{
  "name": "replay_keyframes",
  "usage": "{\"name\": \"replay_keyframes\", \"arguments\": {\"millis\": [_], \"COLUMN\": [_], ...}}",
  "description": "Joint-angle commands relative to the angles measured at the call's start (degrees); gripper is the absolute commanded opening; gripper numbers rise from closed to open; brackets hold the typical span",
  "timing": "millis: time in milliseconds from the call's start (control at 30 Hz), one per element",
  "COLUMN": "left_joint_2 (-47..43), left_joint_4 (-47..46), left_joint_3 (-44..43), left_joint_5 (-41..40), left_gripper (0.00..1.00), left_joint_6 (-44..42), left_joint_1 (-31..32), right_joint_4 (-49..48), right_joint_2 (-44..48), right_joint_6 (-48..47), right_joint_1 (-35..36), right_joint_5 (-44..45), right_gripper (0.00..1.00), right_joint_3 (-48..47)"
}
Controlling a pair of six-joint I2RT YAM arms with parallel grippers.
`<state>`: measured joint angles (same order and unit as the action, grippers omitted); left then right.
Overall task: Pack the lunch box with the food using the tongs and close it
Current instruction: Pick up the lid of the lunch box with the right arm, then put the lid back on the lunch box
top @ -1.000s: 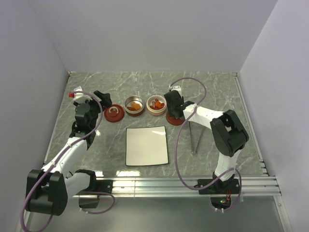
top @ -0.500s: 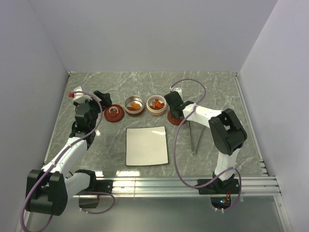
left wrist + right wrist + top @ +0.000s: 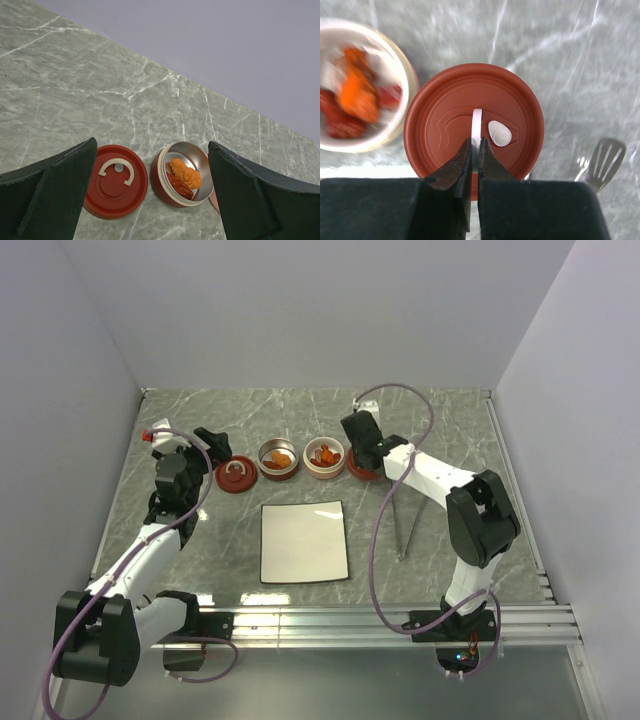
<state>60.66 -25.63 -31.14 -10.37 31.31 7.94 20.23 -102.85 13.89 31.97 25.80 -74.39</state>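
The right gripper had its fingers pressed together on the thin white handle of a red lid. That lid was held just above the marble table toward its far edge, just right of a round white-lined container holding orange and red food. The tongs lay in the table's right half, one slotted tip near that lid. The left gripper hung spread wide near a second red lid and another container of food, toward the far-left corner. A white plate sat mid-table, toward the near edge.
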Motion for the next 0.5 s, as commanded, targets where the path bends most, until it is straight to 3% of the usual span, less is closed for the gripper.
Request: {"name": "replay_keyframes", "arguments": {"millis": [0,267,467], "left_joint_2": [-0.2,-0.6,-0.7], "left_joint_4": [-2.0,-1.4,-1.4], "left_joint_3": [-0.9,-0.9,-0.9], "left_joint_5": [-0.7,-1.2,-1.3], "left_gripper": [1.00,1.00,1.00], "left_joint_6": [0.2,0.1,0.1], "left_joint_1": [-0.2,-0.2,-0.3], "right_joint_4": [0.2,-3.3,2.0], "right_joint_2": [3.3,2.2,-4.4], "right_joint_6": [-1.8,-4.0,-5.6], "right_joint_1": [-0.3,-0.3,-0.2], "right_joint_5": [1.6,-8.7,-14.7], "right_gripper": [0.00,0.00,0.00], "right_joint_3": [-4.7,-10.8,-21.2]}}
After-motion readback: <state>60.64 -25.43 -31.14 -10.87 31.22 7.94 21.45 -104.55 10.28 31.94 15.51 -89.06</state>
